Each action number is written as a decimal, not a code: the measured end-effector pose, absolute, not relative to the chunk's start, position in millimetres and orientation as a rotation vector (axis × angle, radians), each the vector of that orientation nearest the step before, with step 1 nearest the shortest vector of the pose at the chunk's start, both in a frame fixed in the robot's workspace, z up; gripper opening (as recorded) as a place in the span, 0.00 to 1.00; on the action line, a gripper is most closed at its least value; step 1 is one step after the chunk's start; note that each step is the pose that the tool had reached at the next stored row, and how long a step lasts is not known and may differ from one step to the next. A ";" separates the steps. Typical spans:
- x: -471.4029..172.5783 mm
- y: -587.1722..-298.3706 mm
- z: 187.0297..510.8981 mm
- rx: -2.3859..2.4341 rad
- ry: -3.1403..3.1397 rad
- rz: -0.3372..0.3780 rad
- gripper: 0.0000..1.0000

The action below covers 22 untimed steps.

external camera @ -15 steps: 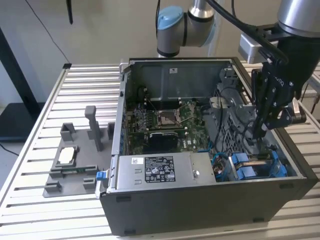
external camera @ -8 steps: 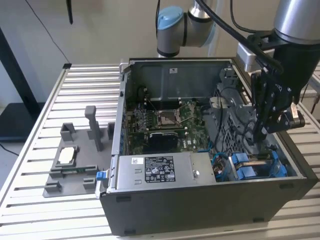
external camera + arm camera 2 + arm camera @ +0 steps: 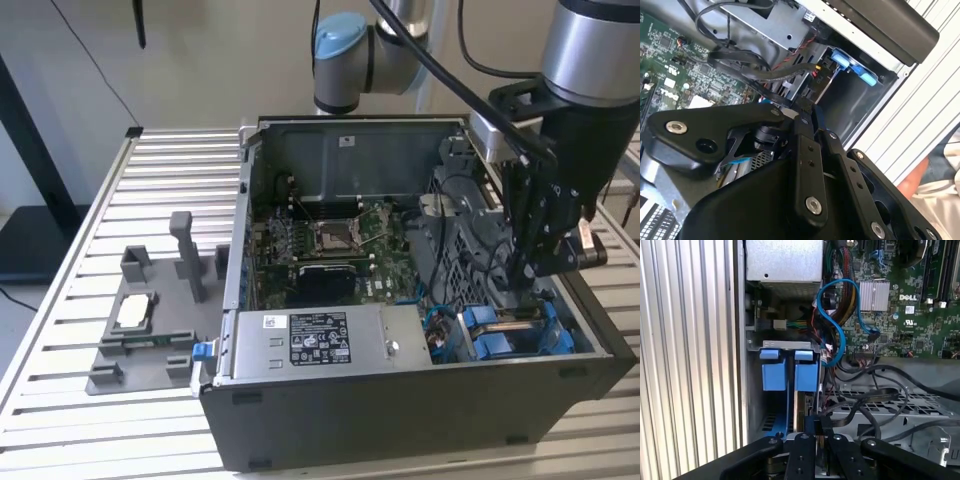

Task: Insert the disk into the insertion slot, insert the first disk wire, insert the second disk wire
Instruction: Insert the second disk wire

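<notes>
The claw (image 3: 810, 450) is showing matt black metal links with bright steel screw heads. The disk (image 3: 802, 407) is sitting in glossy blue plastic carrier frame tabs (image 3: 790, 371). The computer case (image 3: 400, 415) is presenting dark grey painted sheet metal, smooth. The tabletop (image 3: 90, 190) is showing ribbed, satin silver aluminium. The blue cable (image 3: 837, 315) is looking smooth and shiny. The motherboard (image 3: 910, 315) is appearing green and glossy.

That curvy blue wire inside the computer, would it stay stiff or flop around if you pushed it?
The blue wire would probably bend easily: it already loops in a loose curve above the motherboard. It looks thin, so likely light. One end seems plugged into the board, so it would probably swing, not slide away.
</notes>
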<state>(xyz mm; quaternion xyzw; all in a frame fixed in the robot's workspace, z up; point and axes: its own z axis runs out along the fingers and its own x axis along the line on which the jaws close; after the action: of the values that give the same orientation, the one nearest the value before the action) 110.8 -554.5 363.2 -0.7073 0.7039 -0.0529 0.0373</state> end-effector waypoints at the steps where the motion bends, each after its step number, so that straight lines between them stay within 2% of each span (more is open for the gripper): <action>1: 110.9 -554.6 362.9 -2.170 2.160 -0.164 0.16; 13: 110.7 -556.8 360.1 -2.168 2.158 -0.159 0.16; 22: 110.8 -564.1 357.0 -2.147 2.143 -0.116 0.16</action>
<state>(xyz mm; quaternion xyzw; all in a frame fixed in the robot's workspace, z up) 110.8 -564.1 357.0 -0.7063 0.7049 -0.0382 0.0529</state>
